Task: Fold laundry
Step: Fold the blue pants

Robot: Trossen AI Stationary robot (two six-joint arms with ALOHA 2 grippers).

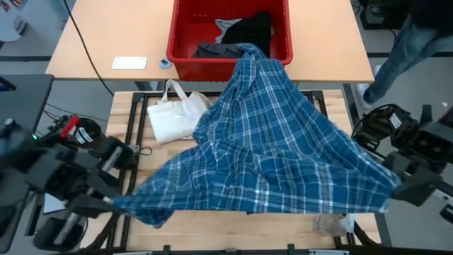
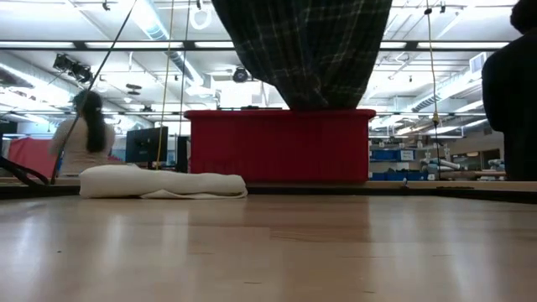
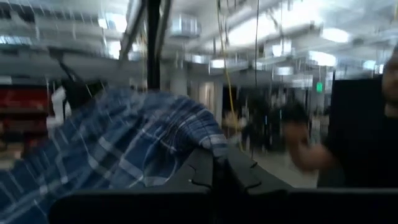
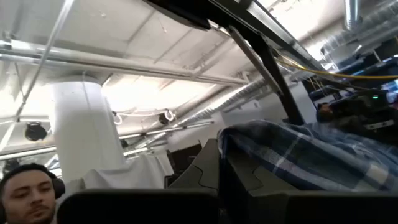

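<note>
A blue-and-white plaid garment (image 1: 269, 149) is stretched wide above the table between my two grippers. Its far end (image 1: 249, 57) drapes over the near wall of the red bin. In the low view the plaid garment (image 2: 306, 50) hangs well clear of the tabletop. My left gripper (image 1: 117, 204) is at the near left corner and my right gripper (image 1: 393, 193) at the near right edge, each shut on plaid cloth. A black garment (image 1: 253, 28), a dark grey one (image 1: 214, 49) and a light grey one (image 1: 226, 25) lie in the bin. My left gripper pinches the plaid garment's near left end (image 3: 186, 140) between its two shut fingers (image 3: 199, 171); layers cannot be told. The cloth is lifted off the table and runs toward the right arm. My right gripper pinches the garment's near right corner (image 4: 249, 140) between its shut fingers (image 4: 202, 165). That corner is held up in the air, the cloth spreading away toward the bin.
The red bin (image 1: 185, 60) stands on the far table behind the work table. A cream tote bag (image 1: 173, 117) lies at the far left of the work table. A clear small object (image 1: 331, 225) sits near the near edge. A person (image 1: 403, 42) stands at the far right.
</note>
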